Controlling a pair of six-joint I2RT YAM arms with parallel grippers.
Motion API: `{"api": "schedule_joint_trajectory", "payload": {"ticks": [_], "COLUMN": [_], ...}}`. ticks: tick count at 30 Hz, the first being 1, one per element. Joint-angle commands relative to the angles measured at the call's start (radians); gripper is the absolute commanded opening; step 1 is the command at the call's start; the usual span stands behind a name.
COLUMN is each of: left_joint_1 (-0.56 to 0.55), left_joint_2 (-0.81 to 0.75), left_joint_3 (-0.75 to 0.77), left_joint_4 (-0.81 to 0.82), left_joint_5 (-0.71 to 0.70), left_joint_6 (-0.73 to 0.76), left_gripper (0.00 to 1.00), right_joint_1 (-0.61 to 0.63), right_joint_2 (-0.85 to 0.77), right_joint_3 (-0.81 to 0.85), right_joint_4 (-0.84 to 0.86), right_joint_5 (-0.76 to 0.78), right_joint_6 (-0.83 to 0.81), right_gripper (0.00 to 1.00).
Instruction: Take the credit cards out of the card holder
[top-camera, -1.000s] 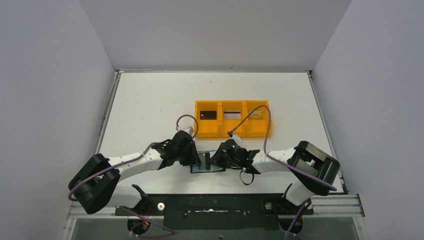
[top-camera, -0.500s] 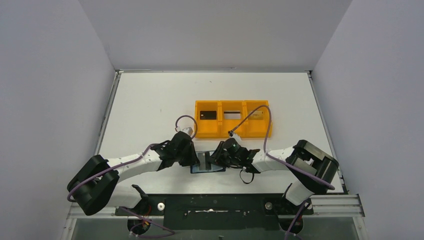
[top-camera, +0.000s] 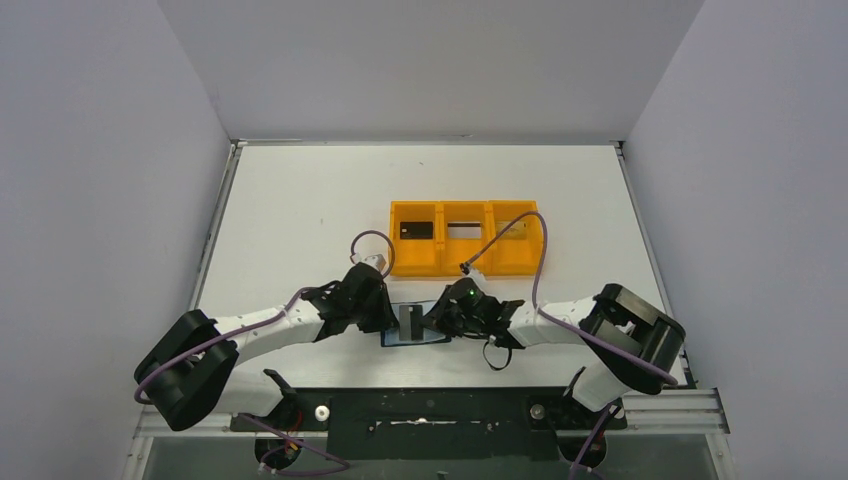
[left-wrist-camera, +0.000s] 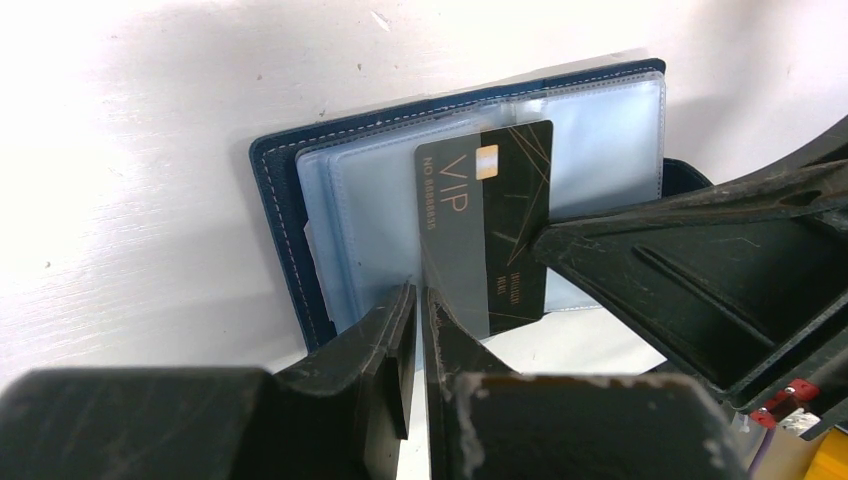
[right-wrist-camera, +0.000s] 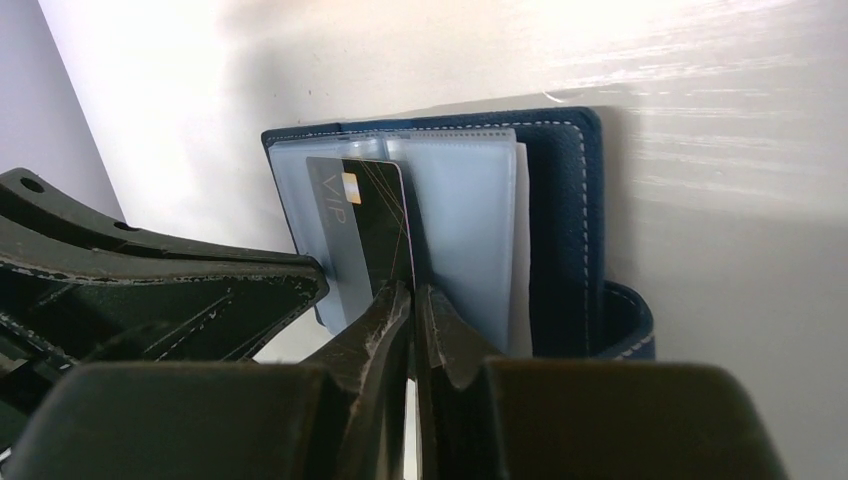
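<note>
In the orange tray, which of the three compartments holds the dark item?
The left compartment of the orange tray: a black rectangle lies in it. The middle one holds something pale, the right one something beige.

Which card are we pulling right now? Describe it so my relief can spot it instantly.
On the arms' side of the orange three-compartment tray, a dark navy bifold card holder lies open on the white table. Half out of one clear plastic sleeve is a black card with gold VIP lettering and thin gold lines; the sleeves around it look pale and empty.
</note>
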Motion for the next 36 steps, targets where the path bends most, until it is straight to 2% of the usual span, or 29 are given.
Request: {"api": "schedule_joint_trajectory", "payload": {"ticks": [1,4,6,9,11,16,24,32,36], "left_joint_1": [-0.004,-0.005,-0.005,-0.005,-0.006,-0.007,-0.007,-0.006,-0.008], "left_joint_2": [0.004,0.002,0.002,0.017,0.030,0.032,0.040,0.063,0.074], "left_joint_3": [-0.009,-0.005,-0.005,-0.004,0.002,0.001,0.005,0.007,0.005], "left_joint_4": [-0.100,-0.100,-0.093,-0.083,-0.096,-0.102,-0.098,-0.091,-0.083], "left_joint_5": [-0.039,-0.037,-0.030,-0.010,-0.011,-0.017,-0.016,-0.008,-0.002], "left_joint_6": [0.037,0.039,0.045,0.065,0.072,0.076,0.076,0.078,0.079], "left_gripper": [0.09,0.08,0.08,0.08,0.08,0.08,0.08,0.08,0.07], "right_joint_1": [-0.002,-0.001,-0.003,-0.007,-0.011,-0.020,-0.017,-0.016,-0.015], "right_joint_2": [-0.058,-0.071,-0.068,-0.047,-0.033,-0.017,0.056,0.035,0.025], "right_joint_3": [-0.021,-0.031,-0.034,-0.028,-0.020,-0.022,-0.013,-0.011,-0.032], "right_joint_4": [-0.044,-0.046,-0.043,-0.024,-0.025,-0.018,0.024,0.046,0.126], "right_joint_5": [0.063,0.075,0.077,0.061,0.057,0.059,0.017,0.011,-0.024], "right_joint_6": [0.006,0.015,0.020,0.016,0.011,0.011,-0.003,-0.022,-0.016], "right_gripper": [0.01,0.04,0.10,0.15,0.24,0.32,0.29,0.13,0.14]}}
